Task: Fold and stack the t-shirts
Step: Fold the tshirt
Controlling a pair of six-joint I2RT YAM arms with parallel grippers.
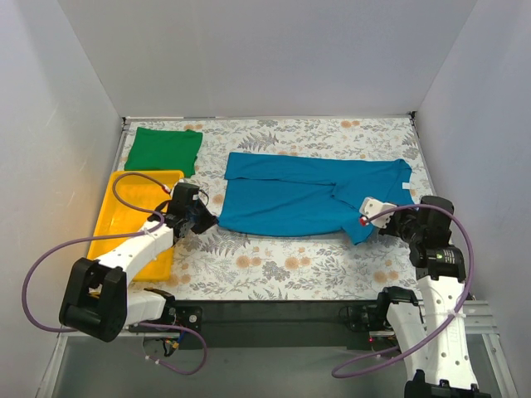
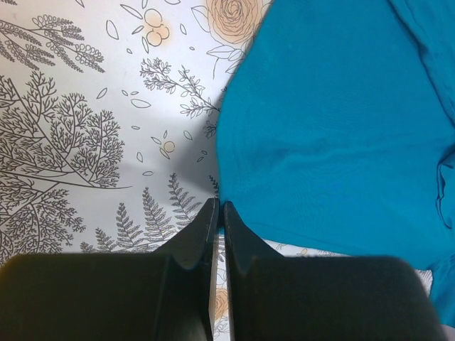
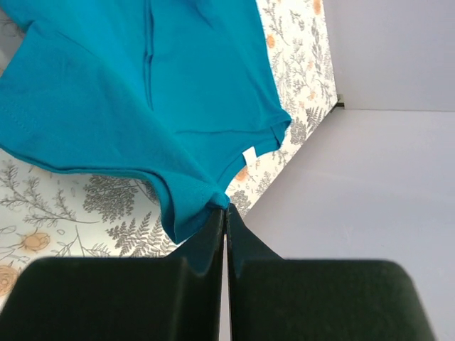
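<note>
- L gripper point(image 2: 217, 207): both fingers point(image 2: 199, 234) pressed tight together, no gap visible betw. them.
- Teal t-shirt point(image 2: 334, 128) meets L tips right at its edge; a thin bit of the hem looks nipped betw. the tips. Rest of the cloth spreads ahead and to the right of the fingers, some of it passing under the right-hand finger.
- Left of and ahead of L fingers: bare floral table cover point(image 2: 78, 142), w/ a soft shadow just beyond the tips.
- R gripper point(image 3: 225, 209): fingers point(image 3: 206, 241) also closed flat against each other.
- A pointed corner of the teal shirt runs straight into R tips and is clamped there. From the tips the cloth fans out ahead and to the left; a seam runs away from the fingers further up.
- Right of and beyond R fingers: plain white wall point(image 3: 370, 177), close by.
- Top view: teal shirt lies spread across mid-table, partly folded over itself, w/ its two near corners drawn toward the two grippers, one at each end.
- Green t-shirt point(image 1: 163, 149): folded flat at the far left corner, well beyond L fingers, apart from the teal one.
- Yellow tray point(image 1: 116, 228): behind and to the left of L fingers, under the L arm and its purple cable.
</note>
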